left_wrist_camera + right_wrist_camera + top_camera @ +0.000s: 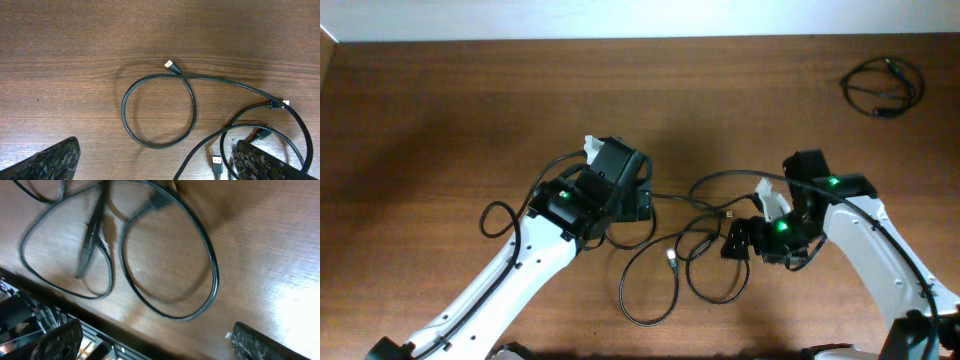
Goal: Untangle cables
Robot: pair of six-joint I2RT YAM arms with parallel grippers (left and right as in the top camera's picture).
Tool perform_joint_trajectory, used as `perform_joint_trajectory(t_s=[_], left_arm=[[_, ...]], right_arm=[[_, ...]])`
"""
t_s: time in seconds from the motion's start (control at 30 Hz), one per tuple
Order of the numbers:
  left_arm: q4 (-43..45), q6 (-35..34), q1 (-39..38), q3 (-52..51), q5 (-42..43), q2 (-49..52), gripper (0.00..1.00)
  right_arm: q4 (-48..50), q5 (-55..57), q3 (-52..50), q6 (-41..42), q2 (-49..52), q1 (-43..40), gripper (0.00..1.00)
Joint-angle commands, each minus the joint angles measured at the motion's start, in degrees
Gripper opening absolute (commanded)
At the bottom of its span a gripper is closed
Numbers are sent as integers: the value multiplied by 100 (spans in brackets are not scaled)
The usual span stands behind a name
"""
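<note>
- Table (440,100): dark brown wood grain; it carries everything shown.
- Cables (692,240): thin black cords crossing one another in a loose tangle, flat on the table near its middle, between the two arms.
- Large loop (647,322): the part of the tangle nearest the front edge, with a pale-tipped plug (672,257) lying within its upper part.
- Separate coil (883,85): a small black cord wound on itself near the far right corner of the table, well apart from the tangle and from both arms.
- Left hand (642,200): at the left edge of the tangle. Its fingers (50,160) are spread wide and released, grasping nothing. Its wrist view shows a round loop (159,146) flat on the wood, closing just beside a small plug end (170,64).
- Right hand (735,243): over the right side of the tangle. Its fingers (270,342) are also spread wide, with nothing between them. Its wrist view, somewhat blurred, shows an oval loop (216,275) on the table beside a straight plug piece (87,245).
</note>
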Motion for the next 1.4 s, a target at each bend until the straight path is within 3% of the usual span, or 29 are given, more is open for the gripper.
perform_joint_trajectory(t_s=[0.0,0.2,0.27,0.37,0.47,0.57,0.63,0.77,0.83,0.97,1.07,1.13,1.23,1.37], left_arm=[[-2,-52,35,15,-22,20,99],[-2,-52,35,15,-22,20,99],[-2,-52,35,15,-22,20,99],[-2,-52,33,15,-22,20,99],[-4,-52,35,15,-22,20,99],[-2,-52,35,15,-24,20,99],[-2,-52,35,15,-22,20,99],[-2,-52,33,15,-22,20,99],[-2,-52,35,15,-22,20,99],[-2,-52,33,15,-22,20,99],[-2,-52,35,15,-22,20,99],[-2,-52,33,15,-22,20,99],[-2,-52,35,15,-22,20,99],[-2,-52,35,15,-22,20,99]], right_arm=[[638,-1086,-442,98,-24,46,95],[1840,-1233,-450,1419,-24,66,95],[1939,-616,-455,2127,-24,232,95],[2426,-544,-455,2181,-24,839,95],[2511,505,-455,2776,-20,1381,94],[2527,540,-455,2778,-20,1519,71],[2509,651,-455,2778,-20,1519,39],[2509,691,-455,2778,-20,1519,13],[2507,737,-455,2778,-20,1519,4],[2503,732,-431,2778,-22,1508,4],[1578,654,380,2673,-37,1504,4],[621,675,1272,2170,-37,1504,4],[-920,1777,2916,2085,-37,1504,4],[-1790,1950,4782,2087,-39,1504,4]])
